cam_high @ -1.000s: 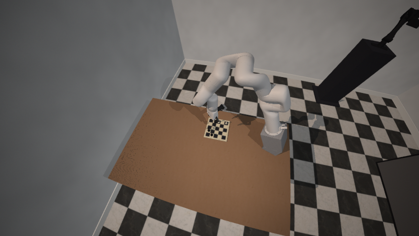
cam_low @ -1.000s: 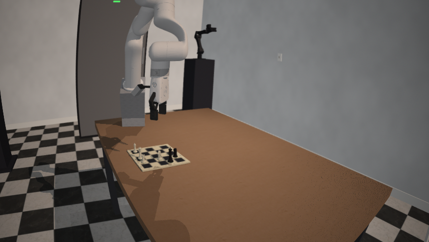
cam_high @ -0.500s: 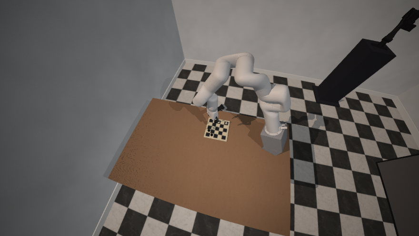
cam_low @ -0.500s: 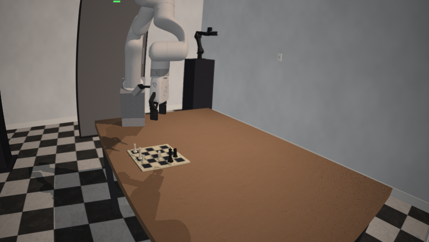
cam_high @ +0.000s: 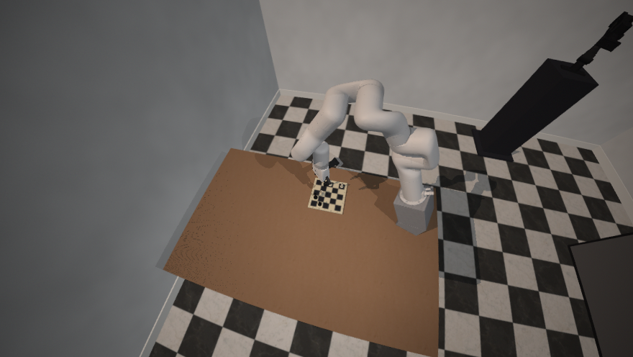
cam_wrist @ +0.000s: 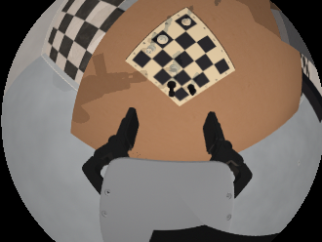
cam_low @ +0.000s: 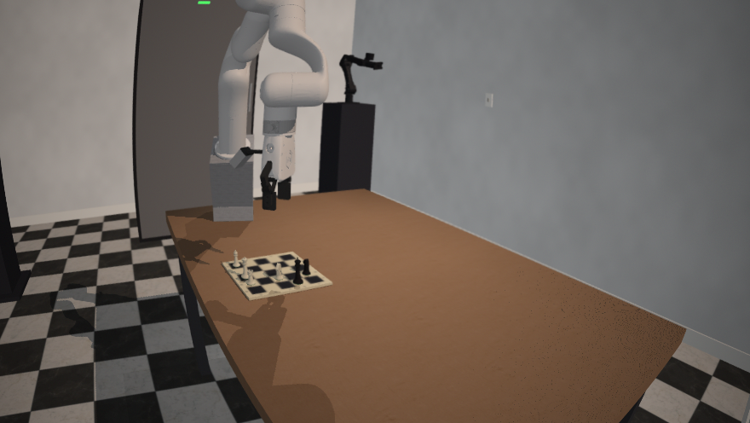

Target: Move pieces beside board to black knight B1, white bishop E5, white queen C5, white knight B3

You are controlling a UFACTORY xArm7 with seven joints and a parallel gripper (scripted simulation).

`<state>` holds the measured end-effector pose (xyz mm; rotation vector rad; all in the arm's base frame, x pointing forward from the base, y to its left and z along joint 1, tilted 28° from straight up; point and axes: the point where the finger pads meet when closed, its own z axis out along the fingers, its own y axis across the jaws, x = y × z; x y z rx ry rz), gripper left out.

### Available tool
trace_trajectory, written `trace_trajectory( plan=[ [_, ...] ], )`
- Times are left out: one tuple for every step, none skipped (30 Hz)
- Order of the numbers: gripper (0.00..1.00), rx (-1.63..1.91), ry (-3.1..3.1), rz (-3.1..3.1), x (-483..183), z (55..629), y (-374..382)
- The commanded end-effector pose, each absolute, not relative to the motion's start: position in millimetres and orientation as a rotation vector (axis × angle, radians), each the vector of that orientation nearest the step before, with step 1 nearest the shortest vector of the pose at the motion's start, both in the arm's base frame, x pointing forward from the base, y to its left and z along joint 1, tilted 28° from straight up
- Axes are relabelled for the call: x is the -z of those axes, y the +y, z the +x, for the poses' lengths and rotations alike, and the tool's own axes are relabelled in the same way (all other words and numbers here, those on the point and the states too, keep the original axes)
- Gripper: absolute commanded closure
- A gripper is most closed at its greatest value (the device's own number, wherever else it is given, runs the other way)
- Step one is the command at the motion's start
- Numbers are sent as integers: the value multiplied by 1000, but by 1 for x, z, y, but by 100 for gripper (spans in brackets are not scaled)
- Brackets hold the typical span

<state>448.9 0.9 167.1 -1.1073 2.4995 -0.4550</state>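
A small chessboard lies on the brown table near its edge; it also shows in the overhead view and in the wrist view. Two black pieces stand close together at one end of the board. Several white pieces stand upright toward the other end. The pieces are too small to tell their kinds or squares. All pieces I can see stand on the board. My gripper is open and empty, well above the board.
The arm's grey base block stands at the table's edge behind the board. A black pedestal with a small dark arm stands on the floor beyond the table. The table's edge runs close to the board's white-piece side.
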Motion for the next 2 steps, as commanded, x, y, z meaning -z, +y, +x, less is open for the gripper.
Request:
trace_trajectory(
  plan=[
    [0,455,2498,-1107,-168,449,1],
    [0,455,2498,-1107,-168,449,1]
  ],
)
